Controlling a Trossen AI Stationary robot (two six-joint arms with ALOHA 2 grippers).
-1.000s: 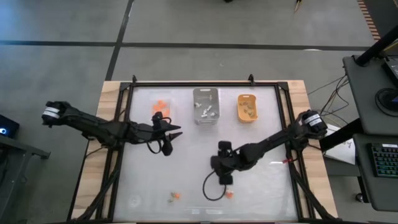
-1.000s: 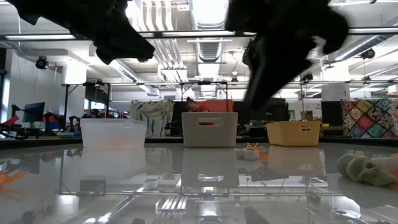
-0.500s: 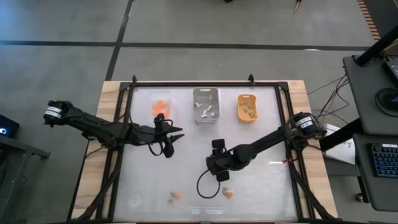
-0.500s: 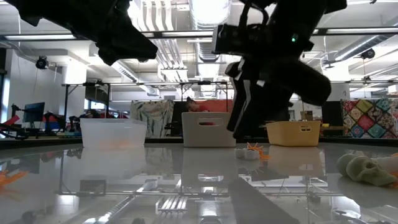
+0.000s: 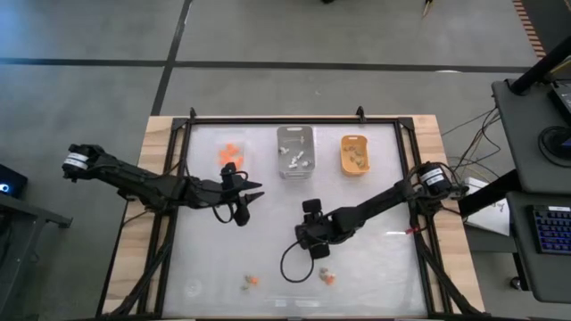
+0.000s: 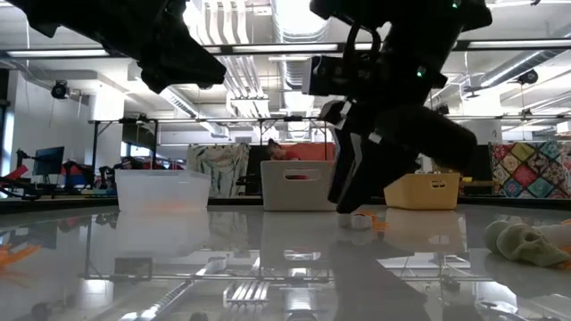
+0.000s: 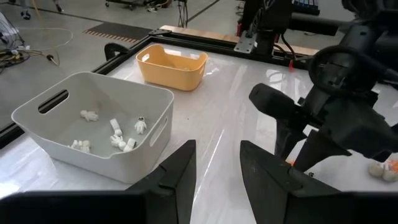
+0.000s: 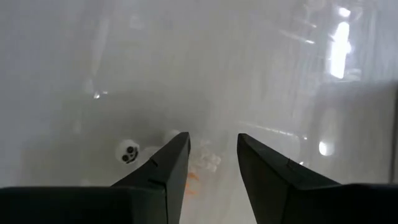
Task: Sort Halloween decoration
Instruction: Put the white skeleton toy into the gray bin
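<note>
No writing can be read anywhere; the right gripper [image 8: 211, 171] hangs low over the table [image 5: 375, 259], fingers parted and empty, with white and orange Halloween decoration [image 8: 186, 163] just beyond its fingertips, while the left gripper [image 7: 217, 168] waits, empty, fingers apart.

open lab hall: ceiling ducts [image 6: 294, 53], workbenches, monitor [image 6: 46, 160]

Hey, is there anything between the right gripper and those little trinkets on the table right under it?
Nothing visible. The right gripper hangs with its fingers apart just above the orange trinket, with a white skull trinket beside it. Only bare table shows between the fingers and the pieces.
</note>
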